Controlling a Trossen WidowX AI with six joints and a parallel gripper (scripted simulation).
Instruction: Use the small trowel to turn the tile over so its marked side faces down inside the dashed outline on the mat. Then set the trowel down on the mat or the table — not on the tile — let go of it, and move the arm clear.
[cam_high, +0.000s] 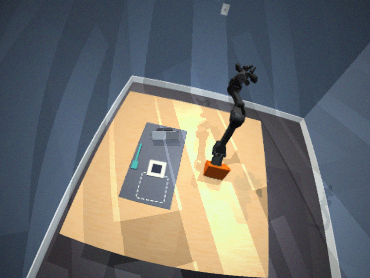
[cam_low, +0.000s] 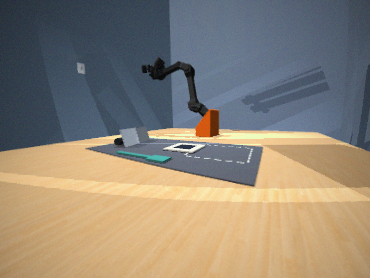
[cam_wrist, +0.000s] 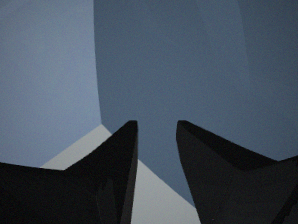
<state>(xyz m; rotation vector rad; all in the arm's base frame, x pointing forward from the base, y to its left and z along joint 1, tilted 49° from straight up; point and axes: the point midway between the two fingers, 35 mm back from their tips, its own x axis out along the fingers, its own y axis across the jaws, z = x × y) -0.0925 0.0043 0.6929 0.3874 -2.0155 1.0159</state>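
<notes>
The teal trowel (cam_high: 134, 164) (cam_low: 158, 158) lies on the dark mat (cam_high: 129, 194) (cam_low: 225, 172), along one long side, beside the tile. The white tile (cam_high: 151, 167) (cam_low: 170, 148) lies flat with a dark square showing on its top face. It sits at one edge of the dashed outline (cam_high: 167, 190) (cam_low: 248, 155), mostly outside it. My gripper (cam_high: 245, 67) (cam_low: 144, 69) (cam_wrist: 156, 129) is high above the table, far from the trowel and tile. Its fingers are partly open, with a narrow gap and nothing between them.
A grey block (cam_high: 159, 135) (cam_low: 134, 136) stands at the mat's end beyond the tile, with a small dark object (cam_low: 118, 141) beside it. The orange arm base (cam_high: 216, 170) (cam_low: 207, 125) stands on the wooden table (cam_high: 90, 210) (cam_low: 150, 225), off the mat's side.
</notes>
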